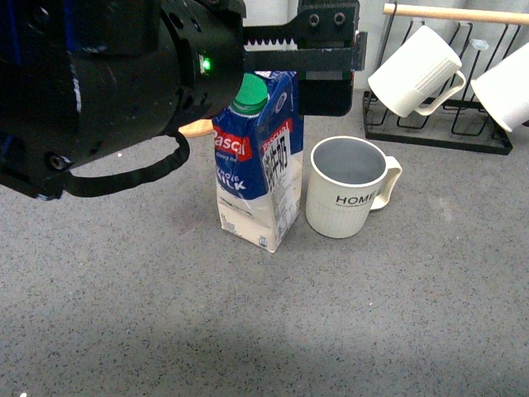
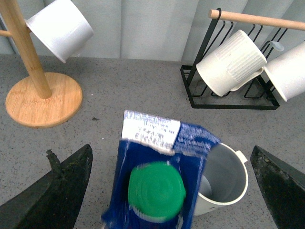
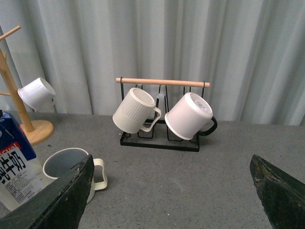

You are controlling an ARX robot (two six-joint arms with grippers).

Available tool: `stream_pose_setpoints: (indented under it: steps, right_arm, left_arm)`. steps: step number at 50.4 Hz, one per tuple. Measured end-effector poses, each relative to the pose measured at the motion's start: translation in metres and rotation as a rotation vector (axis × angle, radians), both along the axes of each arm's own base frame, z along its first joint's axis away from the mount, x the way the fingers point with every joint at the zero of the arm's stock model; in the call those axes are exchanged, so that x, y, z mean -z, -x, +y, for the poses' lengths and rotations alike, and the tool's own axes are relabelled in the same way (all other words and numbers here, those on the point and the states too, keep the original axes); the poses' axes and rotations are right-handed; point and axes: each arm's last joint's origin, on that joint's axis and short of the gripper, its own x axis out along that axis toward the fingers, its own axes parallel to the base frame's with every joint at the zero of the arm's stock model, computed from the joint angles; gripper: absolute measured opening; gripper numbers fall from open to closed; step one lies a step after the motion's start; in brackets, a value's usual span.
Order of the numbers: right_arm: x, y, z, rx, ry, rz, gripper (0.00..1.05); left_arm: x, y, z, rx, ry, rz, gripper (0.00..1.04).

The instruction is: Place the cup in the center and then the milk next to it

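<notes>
Directly below the left jaws [image 2: 169,191] stands the milk carton [image 1: 254,165], upright on the grey speckled table [image 1: 264,331], its round green cap [image 2: 156,192] centred between the two dark fingers [image 2: 52,191], which are spread wide and clear of the carton on both sides. From the front, the left arm fills the upper left, its toothed jaw rail just above the cap, not touching it as far as can be seen.

Just beside the carton, on the side toward the wire rack, sits the HOME mug [image 1: 349,194], upright, grey-blue inside, its handle pointing away from the carton; a narrow gap separates the two. Seen from the left wrist, the mug lies between the jaws as well, nearer one finger than the other.

Beyond the jaws are a black wire rack [image 1: 438,124] with a wooden bar carrying two white mugs, one ribbed [image 1: 413,70], and a wooden mug tree [image 2: 35,90] holding a small plain white cup [image 2: 59,26].

The right jaws [image 3: 171,195] are also spread wide and grip nothing, well apart from the mug and carton, which lie off beyond one finger
</notes>
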Motion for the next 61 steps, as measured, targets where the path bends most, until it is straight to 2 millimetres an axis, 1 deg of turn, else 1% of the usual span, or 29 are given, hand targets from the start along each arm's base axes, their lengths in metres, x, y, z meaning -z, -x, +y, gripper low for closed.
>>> stream_pose_setpoints:
  steps: [9,15,17,19,24,26,30,33,37,45,49,61]
  right_arm:
    - [0.0,0.0,0.0,0.0,0.0,0.0,0.96]
    - [0.0,0.0,0.0,0.0,0.0,0.0,0.96]
    - [0.0,0.0,0.0,0.0,0.0,0.0,0.96]
    - [0.0,0.0,0.0,0.0,0.0,0.0,0.96]
    - [0.0,0.0,0.0,0.0,0.0,0.0,0.96]
    - [0.0,0.0,0.0,0.001,0.0,0.0,0.96]
    - [0.0,0.0,0.0,0.001,0.0,0.0,0.96]
    - [0.0,0.0,0.0,0.001,0.0,0.0,0.96]
    - [0.0,0.0,0.0,-0.002,0.0,0.0,0.96]
    - [0.0,0.0,0.0,-0.001,0.0,0.0,0.96]
    - [0.0,0.0,0.0,0.0,0.0,0.0,0.96]
    - [0.0,0.0,0.0,-0.001,0.0,0.0,0.96]
  left_arm:
    - [-0.014,0.011,0.012,-0.048,0.026,-0.035,0.98]
    - [-0.017,0.012,0.021,-0.113,0.006,-0.049,0.98]
    - [-0.016,0.013,0.025,-0.173,-0.025,-0.114,0.93]
    - [-0.014,0.018,0.034,-0.227,-0.037,-0.185,0.85]
    - [-0.012,0.035,0.06,-0.258,-0.056,-0.271,0.69]
    - [-0.012,0.042,0.071,-0.264,-0.066,-0.283,0.62]
    - [-0.012,0.053,0.086,-0.269,-0.077,-0.29,0.51]
    - [-0.01,0.063,0.099,-0.265,-0.085,-0.291,0.41]
    - [-0.007,0.072,0.11,-0.268,-0.093,-0.288,0.3]
    - [0.003,0.092,0.13,-0.27,-0.097,-0.289,0.03]
    - [0.006,0.102,0.139,-0.261,-0.105,-0.279,0.04]
    - [0.005,0.12,0.153,-0.271,-0.105,-0.283,0.04]
